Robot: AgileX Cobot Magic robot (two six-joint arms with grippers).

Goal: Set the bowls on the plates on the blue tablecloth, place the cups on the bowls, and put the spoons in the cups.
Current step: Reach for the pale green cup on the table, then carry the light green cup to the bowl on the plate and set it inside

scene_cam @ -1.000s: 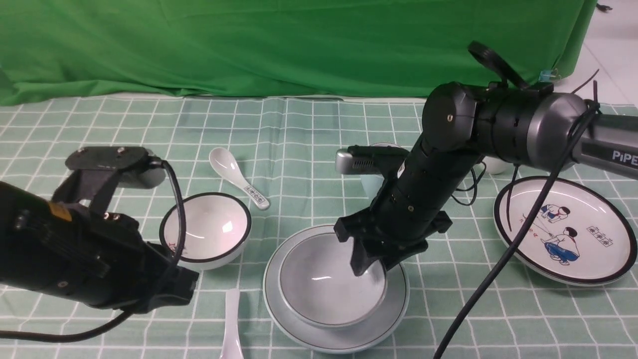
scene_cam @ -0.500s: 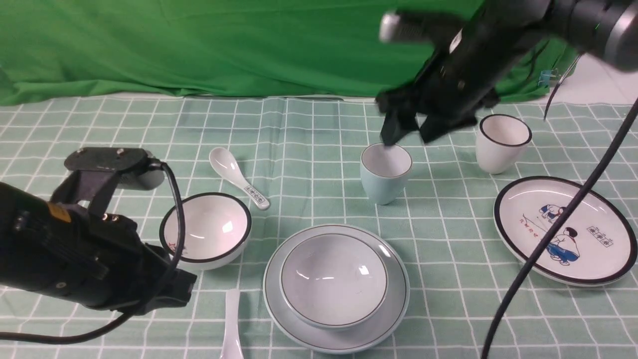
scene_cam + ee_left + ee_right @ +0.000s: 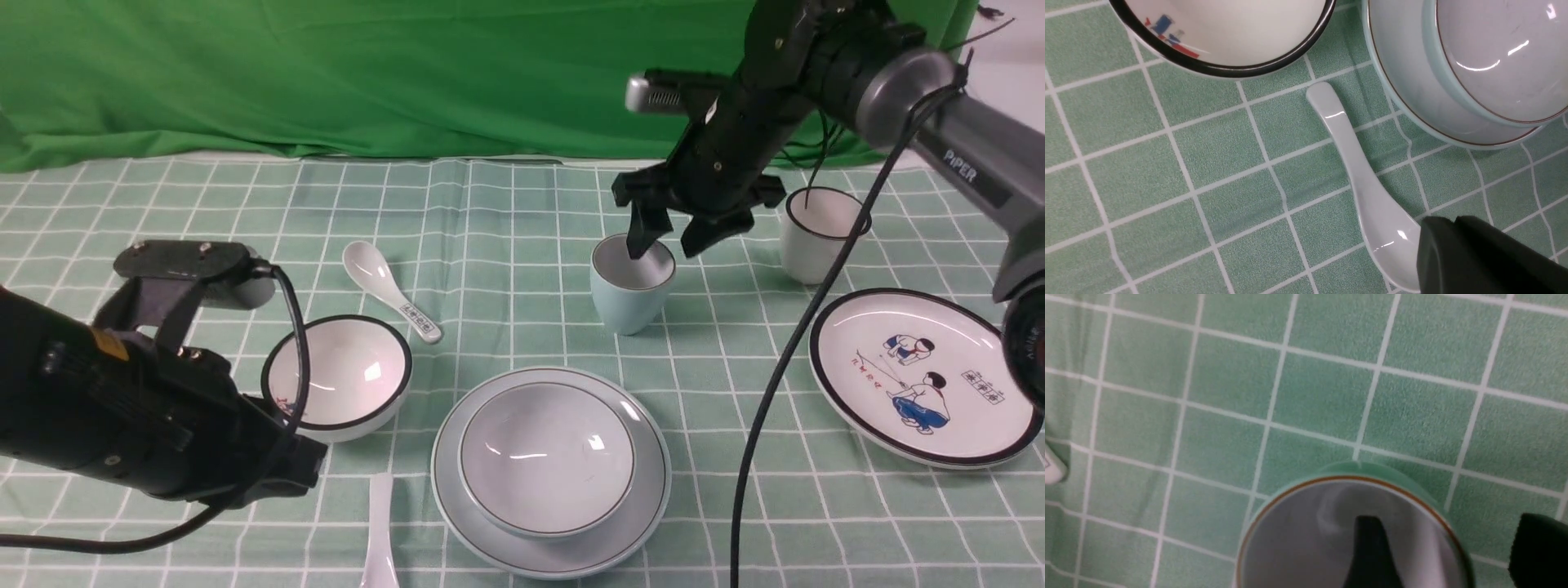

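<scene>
Gridded tablecloth (image 3: 490,212); right gripper (image 3: 665,245) (jaws spread) seemingly straddles rim of pale blue cup (image 3: 629,304).

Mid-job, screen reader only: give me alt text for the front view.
The right gripper, open, straddles the pale blue cup, one finger inside. The pale blue bowl sits on its matching plate; the white bowl, white cup, cartoon plate, labelled spoon and plain spoon sit separately on the checked cloth.
</scene>
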